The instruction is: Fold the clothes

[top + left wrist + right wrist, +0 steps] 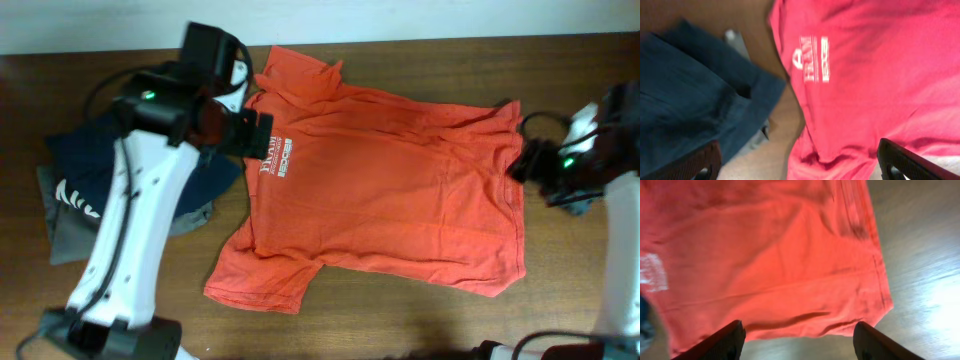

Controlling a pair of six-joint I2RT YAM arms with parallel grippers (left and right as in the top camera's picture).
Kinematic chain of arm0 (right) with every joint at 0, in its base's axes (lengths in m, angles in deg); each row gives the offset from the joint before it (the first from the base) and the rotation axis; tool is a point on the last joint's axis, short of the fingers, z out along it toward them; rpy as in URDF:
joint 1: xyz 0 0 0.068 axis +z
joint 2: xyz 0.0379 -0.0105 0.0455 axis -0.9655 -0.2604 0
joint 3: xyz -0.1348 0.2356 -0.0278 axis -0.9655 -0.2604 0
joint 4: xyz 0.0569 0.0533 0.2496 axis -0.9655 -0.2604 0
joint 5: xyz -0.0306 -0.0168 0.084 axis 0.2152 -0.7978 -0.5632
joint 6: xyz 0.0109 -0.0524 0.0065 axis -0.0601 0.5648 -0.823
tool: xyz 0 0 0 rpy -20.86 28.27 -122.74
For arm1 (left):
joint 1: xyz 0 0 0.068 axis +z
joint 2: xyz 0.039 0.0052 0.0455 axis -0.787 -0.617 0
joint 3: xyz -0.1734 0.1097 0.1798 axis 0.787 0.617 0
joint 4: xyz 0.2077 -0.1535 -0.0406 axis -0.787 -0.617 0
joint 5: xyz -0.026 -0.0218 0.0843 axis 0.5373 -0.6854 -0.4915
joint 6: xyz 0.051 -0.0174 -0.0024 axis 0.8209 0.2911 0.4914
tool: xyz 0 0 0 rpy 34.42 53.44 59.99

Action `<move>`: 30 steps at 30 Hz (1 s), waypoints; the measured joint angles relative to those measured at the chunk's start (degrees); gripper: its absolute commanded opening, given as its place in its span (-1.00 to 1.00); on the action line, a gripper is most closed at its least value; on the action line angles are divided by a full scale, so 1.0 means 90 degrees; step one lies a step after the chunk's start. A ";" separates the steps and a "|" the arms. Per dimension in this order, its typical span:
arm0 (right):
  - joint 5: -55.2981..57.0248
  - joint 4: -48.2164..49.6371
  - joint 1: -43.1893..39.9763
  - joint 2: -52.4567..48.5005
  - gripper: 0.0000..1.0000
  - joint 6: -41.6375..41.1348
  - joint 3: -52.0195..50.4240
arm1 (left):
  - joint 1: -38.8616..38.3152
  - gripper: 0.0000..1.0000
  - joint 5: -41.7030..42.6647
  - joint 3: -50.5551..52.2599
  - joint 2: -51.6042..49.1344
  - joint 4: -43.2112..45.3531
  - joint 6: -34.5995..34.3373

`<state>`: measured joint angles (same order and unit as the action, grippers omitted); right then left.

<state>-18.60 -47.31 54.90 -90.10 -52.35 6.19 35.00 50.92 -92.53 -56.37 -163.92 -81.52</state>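
The orange-red T-shirt (390, 190) lies spread flat on the wooden table, neck to the left, hem to the right, white chest logo (275, 160) showing. My left gripper (235, 125) is open and empty above the shirt's collar and shoulder; its wrist view shows the logo (812, 65) and a rumpled shirt edge (840, 155) between the fingers (800, 165). My right gripper (530, 160) is open and empty at the shirt's hem; its wrist view shows the side edge just beyond the fingertips (797, 342).
A navy blue garment (90, 165) with white lettering lies on a grey garment (70, 235) at the left, next to the shirt's sleeve; it also shows in the left wrist view (695, 100). Bare wood (400, 320) lies in front.
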 measured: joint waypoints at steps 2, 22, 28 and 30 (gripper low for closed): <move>0.0007 0.0665 0.0000 -0.0027 0.47 -0.0015 -0.1052 | 0.0000 0.98 0.0024 0.0396 -0.0141 0.0036 -0.0022; -0.0350 0.3169 0.0000 -0.0085 0.48 -0.0095 -0.3942 | 0.0007 0.98 0.0027 0.1603 -0.0231 0.1790 -0.0114; -0.0352 0.3196 0.0000 -0.0085 0.49 -0.0109 -0.3942 | 0.0007 0.98 0.0027 0.1603 -0.0231 0.1904 -0.0121; -0.0352 0.3223 0.0000 -0.0085 0.49 -0.0202 -0.3942 | 0.0007 0.98 0.0027 0.1603 -0.0231 0.1911 -0.0121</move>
<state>-21.77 -18.30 54.90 -90.87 -54.16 -29.29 35.06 51.16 -78.11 -58.45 -146.72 -82.61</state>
